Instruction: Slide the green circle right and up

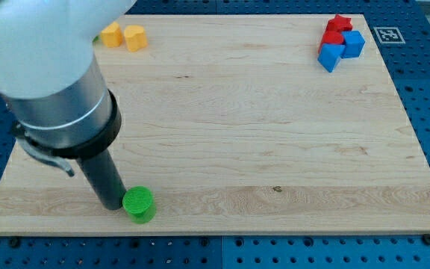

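The green circle [139, 205], a short solid green cylinder block, is sitting near the view's bottom left of the pale wooden board [275, 149], with my tip [115, 205] touching or just beside its left flank. I am judging it light, rigid and quick to skid on the smooth wood, so it is calling for contact low on its left-bottom side, through its centre, or it will be rolling off my rod. There is no claw on this rig, so nothing is being clenched or released. Two yellow blocks [122, 35] are lying at the top left; red blocks [337, 30] and blue blocks [343, 49] are clustering top right, well apart.
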